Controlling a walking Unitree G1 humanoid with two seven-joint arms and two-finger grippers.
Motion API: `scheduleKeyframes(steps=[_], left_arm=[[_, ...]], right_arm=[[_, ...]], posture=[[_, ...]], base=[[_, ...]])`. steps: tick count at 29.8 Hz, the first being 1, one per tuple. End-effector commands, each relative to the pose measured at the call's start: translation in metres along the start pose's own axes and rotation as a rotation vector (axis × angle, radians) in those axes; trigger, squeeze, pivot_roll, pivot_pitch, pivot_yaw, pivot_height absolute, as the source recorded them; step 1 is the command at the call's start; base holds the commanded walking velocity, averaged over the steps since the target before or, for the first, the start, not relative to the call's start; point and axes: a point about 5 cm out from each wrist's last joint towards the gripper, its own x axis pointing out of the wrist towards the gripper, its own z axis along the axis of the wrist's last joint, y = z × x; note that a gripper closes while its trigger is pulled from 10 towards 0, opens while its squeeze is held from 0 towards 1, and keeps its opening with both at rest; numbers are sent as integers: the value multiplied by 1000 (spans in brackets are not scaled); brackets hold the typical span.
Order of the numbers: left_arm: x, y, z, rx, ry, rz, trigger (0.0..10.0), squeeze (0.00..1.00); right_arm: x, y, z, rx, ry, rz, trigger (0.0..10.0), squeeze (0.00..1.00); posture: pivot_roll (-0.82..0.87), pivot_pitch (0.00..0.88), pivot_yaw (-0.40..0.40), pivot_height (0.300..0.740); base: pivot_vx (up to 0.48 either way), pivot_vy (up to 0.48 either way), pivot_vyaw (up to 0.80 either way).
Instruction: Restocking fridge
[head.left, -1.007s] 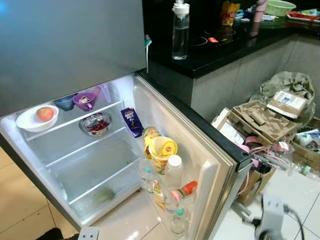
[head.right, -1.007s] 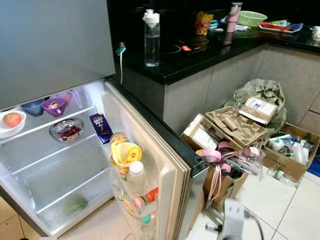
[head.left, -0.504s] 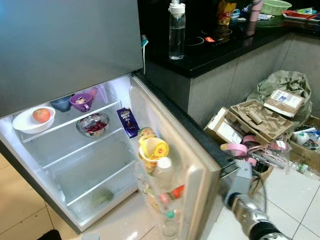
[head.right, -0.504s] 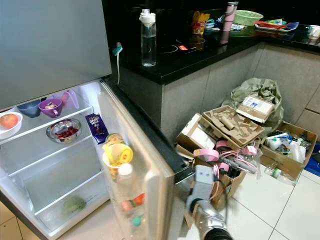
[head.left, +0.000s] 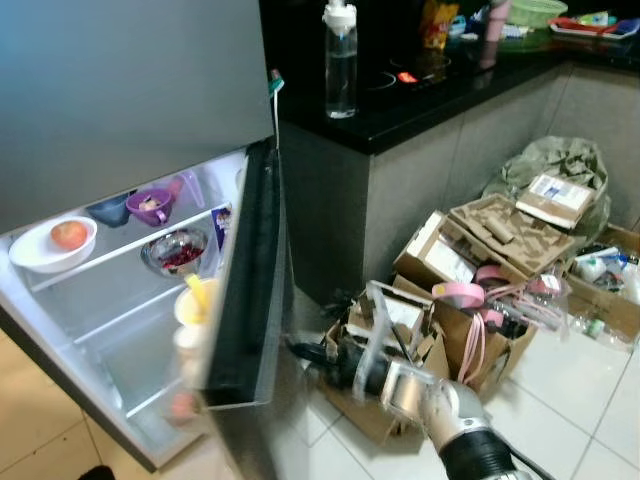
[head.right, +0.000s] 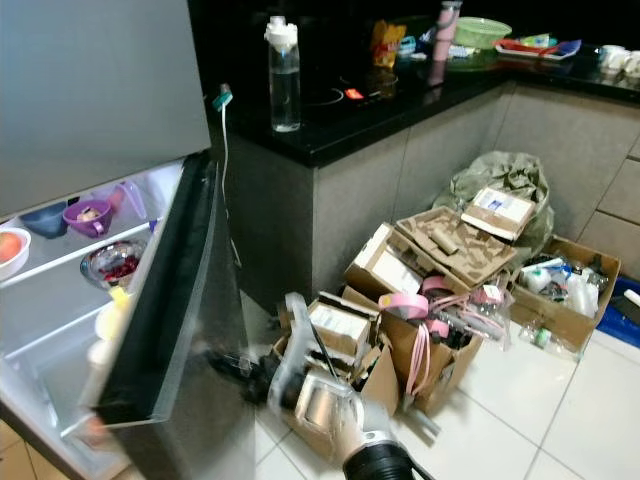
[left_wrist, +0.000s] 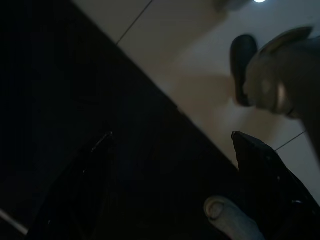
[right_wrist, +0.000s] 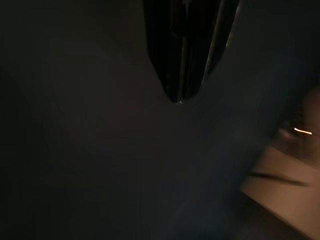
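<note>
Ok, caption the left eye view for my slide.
Right end effector pushing the half-closed fridge door, apple visible inside.

Our left pincer with dark fingers spread wide, shadowed fridge side at nine o'clock, pale tiled floor at one o'clock

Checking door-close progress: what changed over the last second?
The fridge door has swung from wide open to about half closed, edge-on to the camera. The right pincer came up from low right and now presses its outer face, fingers together. Apple plate, bowls and counter bottle unchanged.
</note>
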Motion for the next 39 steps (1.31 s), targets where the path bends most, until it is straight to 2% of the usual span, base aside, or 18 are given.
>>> scheduleKeyframes(steps=[1,2,4,6,8,9,10,12,14,16,18,20,22,23,24,27,31,39], left_arm=[[-3,5,-16,8,47,20,10000,0],[-3,5,-16,8,47,20,10000,0],[-3,5,-16,2,49,25,10000,0],[-3,5,-15,0,44,24,10000,0],[-2,3,-10,1,30,21,10000,0],[-2,3,-10,1,30,21,10000,0],[-1,2,-6,1,16,17,10000,0],[-1,2,-6,1,16,17,10000,0],[1,-2,4,5,-10,9,10000,0],[1,-2,4,5,-10,9,10000,0],[3,-4,14,-4,-46,6,10000,0],[3,-4,14,-4,-46,6,10000,0],[3,-4,28,-29,-105,-2,10000,0],[3,-4,28,-29,-105,-2,10000,0],[4,-2,35,-39,-128,-6,10000,0],[4,-1,48,-44,-161,-16,10000,0],[5,-3,58,-54,-187,-24,10000,0],[6,-7,74,-44,-199,-32,10000,0]], right_arm=[[19,21,-10,108,-60,163,10000,0],[19,21,-10,108,-60,163,10000,0],[-5,-5,-12,99,-68,64,10000,0],[-17,-14,-15,91,-62,13,10000,0],[-37,-40,-24,21,-24,-218,10000,0],[-37,-40,-24,21,-24,-218,10000,0],[-57,-61,-35,-55,62,-447,10000,0],[-57,-61,-35,-55,62,-447,10000,0],[-122,-95,-55,-149,175,-901,10000,0],[-122,-95,-55,-149,175,-901,10000,0],[-182,-104,-65,-178,185,-1204,10000,0],[-182,-104,-65,-178,185,-1204,10000,0],[-241,-100,-80,-204,230,-1434,10000,0],[-241,-100,-80,-204,230,-1434,10000,0],[-263,-95,-91,-203,269,-1502,10000,0],[-283,-88,-109,-170,312,-1550,10000,0],[-292,-85,-123,-149,314,-1585,10000,0],[-292,-84,-136,-173,316,-1594,10000,0]], posture=[[-70,120,26,740],[-70,120,26,740],[-70,118,23,740],[-70,118,23,740],[-75,124,29,740],[-75,124,29,740],[-78,122,32,740],[-78,122,32,740],[-77,120,34,740],[-77,120,34,740],[-78,119,35,740],[-78,119,35,740],[-79,119,36,740],[-79,119,36,740],[-81,118,37,740],[-81,118,37,740],[-83,117,40,740],[-83,117,43,740]], base=[[0,0,0],[0,0,0],[0,0,0],[0,0,0],[0,0,0],[0,0,0],[0,0,0],[0,0,0],[0,0,0],[0,0,0],[0,0,0],[0,0,0],[0,0,0],[0,0,0],[0,0,0],[0,0,0],[0,0,0],[0,0,0]])
